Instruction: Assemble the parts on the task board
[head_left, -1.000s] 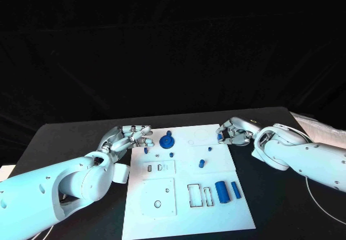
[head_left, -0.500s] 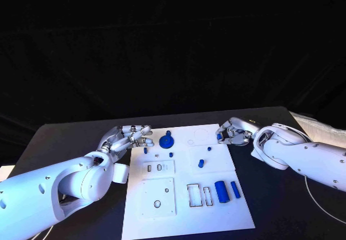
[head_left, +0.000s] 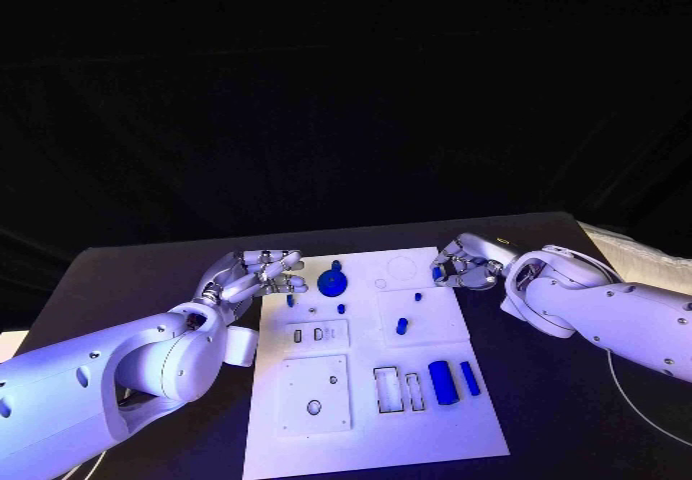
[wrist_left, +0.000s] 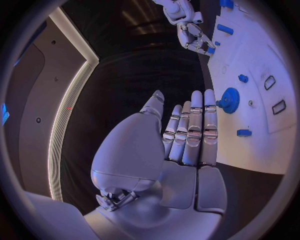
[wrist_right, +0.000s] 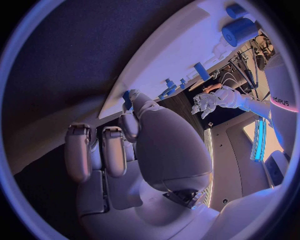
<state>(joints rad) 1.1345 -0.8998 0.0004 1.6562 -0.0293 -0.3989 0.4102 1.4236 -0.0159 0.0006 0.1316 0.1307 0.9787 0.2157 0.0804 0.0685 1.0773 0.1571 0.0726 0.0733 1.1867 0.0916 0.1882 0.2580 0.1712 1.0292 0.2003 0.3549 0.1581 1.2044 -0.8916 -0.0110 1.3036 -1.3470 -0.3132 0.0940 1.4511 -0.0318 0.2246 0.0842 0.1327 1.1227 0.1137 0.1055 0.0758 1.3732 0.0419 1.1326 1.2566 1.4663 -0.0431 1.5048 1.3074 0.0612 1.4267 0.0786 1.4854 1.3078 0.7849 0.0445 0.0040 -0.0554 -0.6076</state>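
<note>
We see the white task board (head_left: 378, 400) lying flat in the middle of the black table (head_left: 130, 275), and the blue parts on it look to us like small, stiff, light plastic pieces, probably smooth enough to slip from a loose pinch. The round gear-like part (head_left: 333, 284) sits near the board's far left corner; two blue cylinders (head_left: 451, 381) lie side by side toward the near right, beside empty rectangular slots, and a small peg (head_left: 402, 325) lies near the centre. We judge the cylinders best taken across their middle and the gear by its rim or raised hub. Our right hand (head_left: 459, 270) hovers at the board's far right edge with its fingers curled in around a small blue part (head_left: 440, 270), which it seems to pinch at the fingertips. Our left hand (head_left: 260, 274) hangs just off the board's far left corner, fingers straight and together, holding nothing and close to the gear without touching it.
</note>
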